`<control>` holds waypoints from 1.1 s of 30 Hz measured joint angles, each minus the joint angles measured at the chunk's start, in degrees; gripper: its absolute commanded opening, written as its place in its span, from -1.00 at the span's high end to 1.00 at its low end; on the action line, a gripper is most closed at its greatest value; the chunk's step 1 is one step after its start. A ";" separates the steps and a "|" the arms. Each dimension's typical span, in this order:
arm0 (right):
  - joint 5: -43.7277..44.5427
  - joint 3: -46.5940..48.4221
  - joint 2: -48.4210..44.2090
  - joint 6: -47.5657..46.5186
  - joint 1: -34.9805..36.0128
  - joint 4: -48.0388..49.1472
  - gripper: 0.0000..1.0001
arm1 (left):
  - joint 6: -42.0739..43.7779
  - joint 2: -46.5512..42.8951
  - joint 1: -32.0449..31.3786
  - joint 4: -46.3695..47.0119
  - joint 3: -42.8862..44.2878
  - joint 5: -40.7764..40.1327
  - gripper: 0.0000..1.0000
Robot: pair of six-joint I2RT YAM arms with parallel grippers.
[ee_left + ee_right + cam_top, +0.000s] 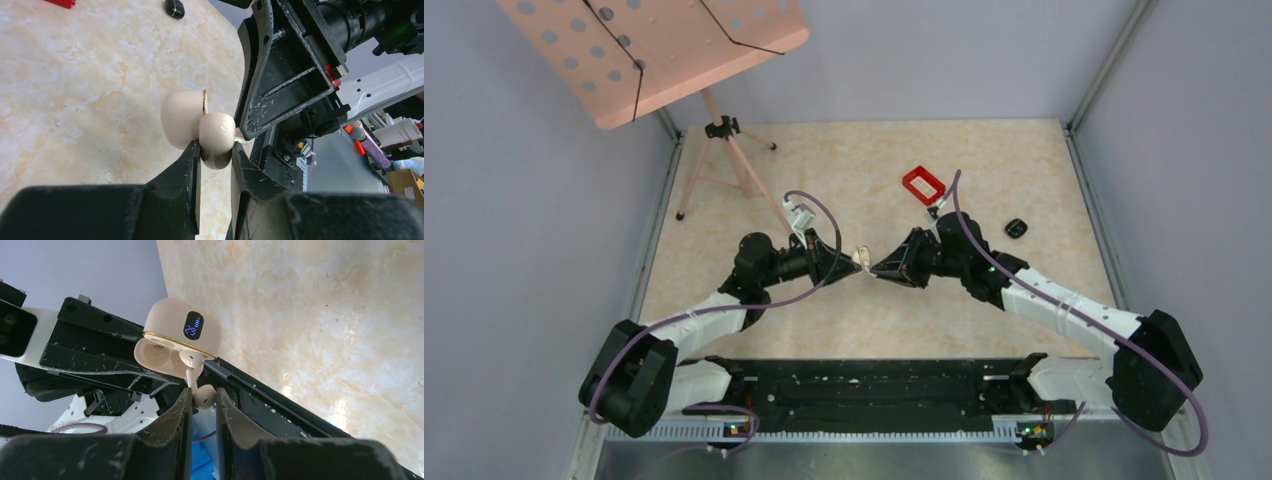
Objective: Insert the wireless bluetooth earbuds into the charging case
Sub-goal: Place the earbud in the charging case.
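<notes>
The charging case is cream with a gold rim, not black. It is open, with its lid swung back, and shows a lit display. My left gripper is shut on its lid and holds it above the table. My right gripper is shut on a pale cream earbud; its stem points up to the case's opening. A second cream earbud sits inside the case. The two grippers meet tip to tip in the top view, the right gripper on the right. No dark earbud shows.
A small glossy black pebble-shaped box lies on the table right of the right arm and shows in the left wrist view. A red rectangular tray lies behind the grippers. A pink music stand on a tripod stands back left.
</notes>
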 measured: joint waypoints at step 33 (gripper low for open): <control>1.97 2.67 1.03 0.39 -1.14 0.79 1.00 | 7.69 -4.66 -3.08 -7.34 -0.42 -3.98 1.00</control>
